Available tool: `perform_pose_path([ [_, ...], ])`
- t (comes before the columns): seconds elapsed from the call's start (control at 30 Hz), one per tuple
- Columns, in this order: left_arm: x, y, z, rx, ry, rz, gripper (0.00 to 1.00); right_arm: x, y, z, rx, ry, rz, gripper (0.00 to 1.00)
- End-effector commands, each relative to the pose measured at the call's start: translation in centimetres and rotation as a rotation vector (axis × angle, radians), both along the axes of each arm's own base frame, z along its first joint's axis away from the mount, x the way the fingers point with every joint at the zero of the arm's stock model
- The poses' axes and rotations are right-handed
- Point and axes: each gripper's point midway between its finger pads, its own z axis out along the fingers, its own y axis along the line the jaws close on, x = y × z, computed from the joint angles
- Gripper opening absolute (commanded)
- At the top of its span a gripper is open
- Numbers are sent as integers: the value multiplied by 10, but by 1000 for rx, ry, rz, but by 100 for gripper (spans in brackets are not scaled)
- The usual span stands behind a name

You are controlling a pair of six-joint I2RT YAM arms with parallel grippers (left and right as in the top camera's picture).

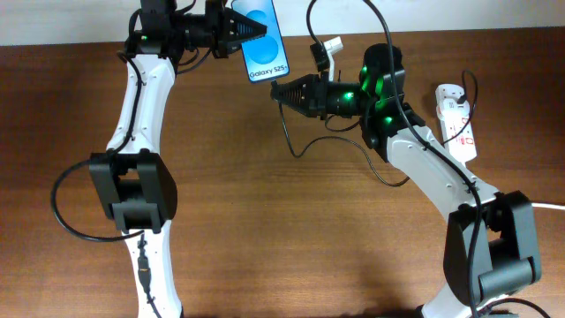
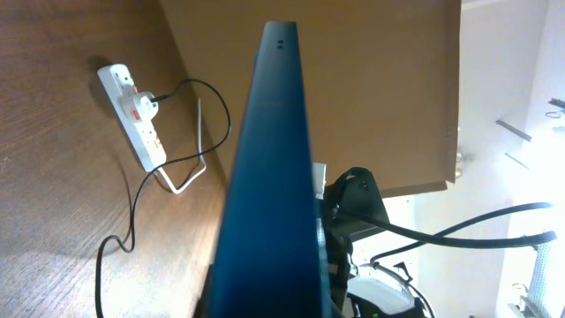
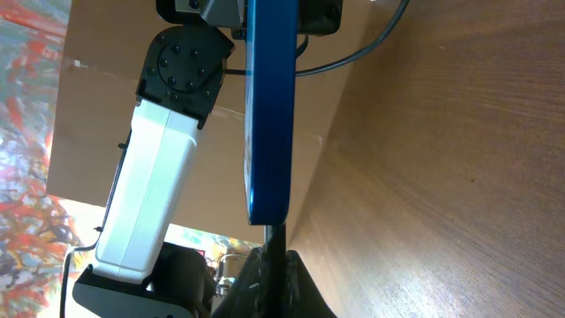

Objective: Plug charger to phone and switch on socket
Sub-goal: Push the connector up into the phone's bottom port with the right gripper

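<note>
My left gripper (image 1: 252,31) is shut on the phone (image 1: 261,40), blue screen up, held above the table's far edge; the phone shows edge-on down the middle of the left wrist view (image 2: 269,177). My right gripper (image 1: 281,90) is shut on the charger plug (image 3: 275,238), whose tip meets the phone's lower end (image 3: 267,115) in the right wrist view. The thin black charger cable (image 1: 305,146) loops across the table to a white adapter on the socket (image 1: 456,119), a white power strip with red markings at the right. The socket also shows in the left wrist view (image 2: 134,115).
A thick white cord (image 1: 549,206) leaves the table at the right edge. A small white clip-like part (image 1: 329,49) hangs near the right arm. The left arm base (image 1: 132,190) and right arm base (image 1: 490,243) stand at the near side.
</note>
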Motion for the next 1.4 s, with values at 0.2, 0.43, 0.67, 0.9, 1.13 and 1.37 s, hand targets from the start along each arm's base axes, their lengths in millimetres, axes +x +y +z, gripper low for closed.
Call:
perform_pose_path([
  [0.2,0,-1,6,0,-37,2,0,-2,2,2,3,-21,12,4],
  [0.43,3,0,5,7,-38,21,0,-5,3,3,6,-19,30,4],
  [0.67,4,1,5,8,-49,26,0,-7,3,2,7,-15,42,4],
  [0.9,8,11,5,10,-48,49,0,-9,3,-1,2,7,49,4],
  [1.13,2,7,6,-2,-42,14,0,-8,3,-1,2,5,44,4],
  [1.37,-2,-2,7,-5,-42,-10,0,-5,3,2,5,-16,33,4],
])
